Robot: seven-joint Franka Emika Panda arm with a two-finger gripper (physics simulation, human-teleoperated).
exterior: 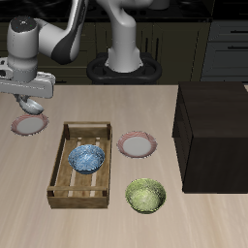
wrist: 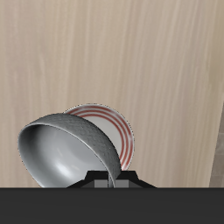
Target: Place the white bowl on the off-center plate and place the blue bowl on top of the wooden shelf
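My gripper [exterior: 32, 101] is shut on the rim of the white bowl [exterior: 34, 107] and holds it tilted just above the off-center plate [exterior: 26, 126], near the table's side edge. In the wrist view the white bowl [wrist: 63, 154] hangs from the gripper [wrist: 108, 180], its greyish inside showing, and partly covers the pink-rimmed plate [wrist: 124, 133]. The blue bowl [exterior: 86, 158] lies inside a light slatted wooden crate [exterior: 60, 172]. The dark wooden shelf [exterior: 215, 131] stands at the opposite side of the table, its flat top bare.
A second pink-rimmed plate [exterior: 137, 145] lies between the crate and the shelf. A yellow-green bowl [exterior: 145, 195] sits near the table's front edge. The robot's base [exterior: 124, 60] stands at the back.
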